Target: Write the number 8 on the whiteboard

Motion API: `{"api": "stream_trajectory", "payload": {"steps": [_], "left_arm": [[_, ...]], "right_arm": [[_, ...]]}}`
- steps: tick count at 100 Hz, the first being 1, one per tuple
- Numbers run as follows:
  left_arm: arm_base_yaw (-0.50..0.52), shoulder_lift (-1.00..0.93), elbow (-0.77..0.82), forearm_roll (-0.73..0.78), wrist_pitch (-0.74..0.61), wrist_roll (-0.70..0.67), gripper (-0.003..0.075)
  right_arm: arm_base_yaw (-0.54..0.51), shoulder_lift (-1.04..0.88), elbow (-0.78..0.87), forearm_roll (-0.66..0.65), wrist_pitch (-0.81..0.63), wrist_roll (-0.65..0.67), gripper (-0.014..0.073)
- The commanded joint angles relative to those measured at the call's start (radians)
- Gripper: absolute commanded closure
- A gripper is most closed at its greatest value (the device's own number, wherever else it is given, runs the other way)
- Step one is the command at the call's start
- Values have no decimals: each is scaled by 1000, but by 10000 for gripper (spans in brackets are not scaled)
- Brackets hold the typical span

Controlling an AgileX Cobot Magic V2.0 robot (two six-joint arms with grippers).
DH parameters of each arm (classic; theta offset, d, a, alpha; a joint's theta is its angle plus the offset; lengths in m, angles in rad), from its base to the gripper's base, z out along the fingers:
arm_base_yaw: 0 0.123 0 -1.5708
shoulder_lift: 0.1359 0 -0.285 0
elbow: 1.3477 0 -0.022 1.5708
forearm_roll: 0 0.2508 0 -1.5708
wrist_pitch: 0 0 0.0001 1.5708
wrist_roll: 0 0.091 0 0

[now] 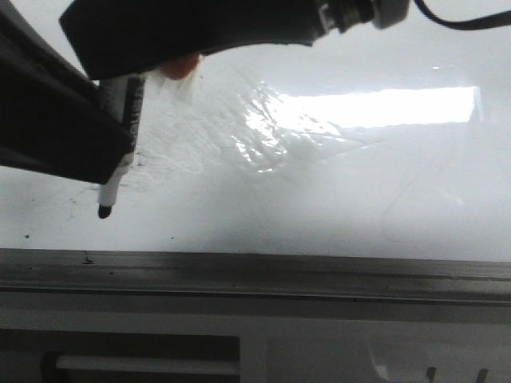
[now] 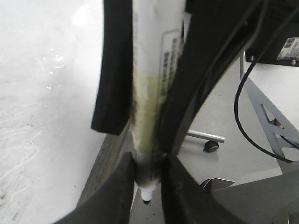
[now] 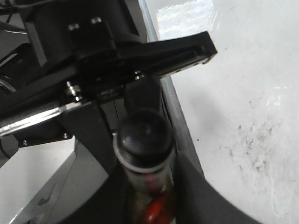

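Observation:
The whiteboard point(image 1: 359, 183) is glossy white with glare, wipe scratches and small ink specks; it also shows in the left wrist view point(image 2: 42, 116) and the right wrist view point(image 3: 243, 93). No number 8 shows on it. My left gripper point(image 1: 120, 155) point(image 2: 147, 186) is shut on a white marker point(image 1: 113, 187) point(image 2: 149, 93), tip down near the board's front left edge. I cannot tell whether the tip touches. My right gripper point(image 1: 160, 40) point(image 3: 147, 196) is just above and beside it, shut on a black-ended cylinder with red on it point(image 3: 145, 135), seemingly the marker's back end.
The board's grey metal frame point(image 1: 255, 271) runs along its front edge, with a white bar point(image 1: 144, 365) below it. In the left wrist view a black cable point(image 2: 243, 107) and a castor wheel point(image 2: 211, 146) show beyond the board's edge.

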Motion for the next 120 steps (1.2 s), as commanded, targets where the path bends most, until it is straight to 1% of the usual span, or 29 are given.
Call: {"api": "stream_trajectory", "payload": {"steps": [1,3,8,12,14,19,28,38,45,51,61,66,73,84,96,120], "left_arm": [[-2,-18,-32,-97,0,-3,489],[-2,-22,-32,-100,0,-9,456],[-2,-38,-32,-100,0,-37,334],[-1,-50,-32,-98,-2,-52,274],[2,-61,-32,-98,-4,-57,249],[7,-92,-32,-91,-14,-89,232],[32,-178,-20,-43,-44,-175,262],[72,-309,9,73,-70,-301,295],[105,-408,39,116,-97,-365,318],[133,-485,69,120,-133,-373,343],[164,-602,115,97,-222,-373,395],[174,-653,135,78,-264,-373,433],[184,-695,161,39,-302,-373,495],[186,-715,194,4,-304,-373,612],[186,-715,221,-33,-297,-373,735],[186,-715,235,-37,-297,-373,741]], "right_arm": [[2,-38,-30,28,-25,-5,637],[2,-45,-27,24,-34,-5,637],[2,-68,-22,8,-59,-5,637],[2,-95,-9,-1,-88,-5,637],[2,-106,-4,-3,-106,-5,637],[2,-155,24,-15,-156,-5,637],[2,-246,83,-32,-251,-5,637],[2,-375,168,-39,-334,-5,637],[2,-466,219,-39,-388,-18,637],[2,-527,252,-39,-433,-42,637],[2,-598,276,-40,-551,-87,637],[2,-604,276,-51,-615,-103,637],[2,-600,272,-74,-667,-111,637],[2,-562,259,-110,-670,-111,638],[2,-491,227,-110,-660,-111,638],[2,-380,147,-121,-655,-111,637]]}}
